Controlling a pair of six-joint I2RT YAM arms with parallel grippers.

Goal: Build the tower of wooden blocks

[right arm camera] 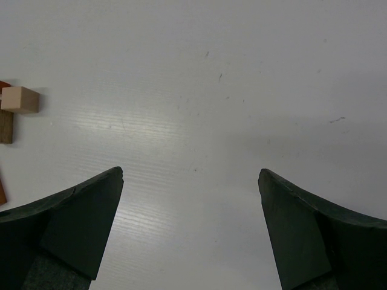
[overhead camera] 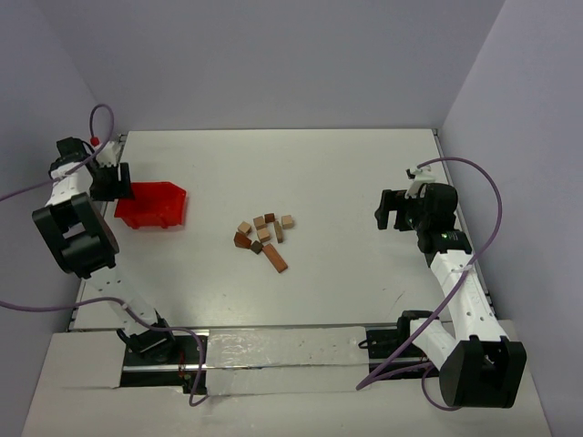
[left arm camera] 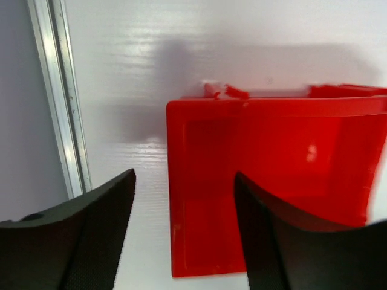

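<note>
Several small wood blocks (overhead camera: 263, 237), tan to dark reddish-brown, lie loose in a cluster at the middle of the white table; no tower stands. A reddish bar (overhead camera: 275, 259) lies at the cluster's near side. A tan cube (right arm camera: 20, 99) and a brown bar (right arm camera: 6, 125) show at the left edge of the right wrist view. My left gripper (overhead camera: 120, 182) is open and empty at the far left, over the left end of the red bin (left arm camera: 272, 175). My right gripper (overhead camera: 390, 211) is open and empty, well right of the blocks.
The red plastic bin (overhead camera: 152, 204) sits at the left of the table, left of the blocks. A metal rail (left arm camera: 59, 103) runs along the table's left edge. Grey walls close the back and both sides. Purple cables loop from both arms.
</note>
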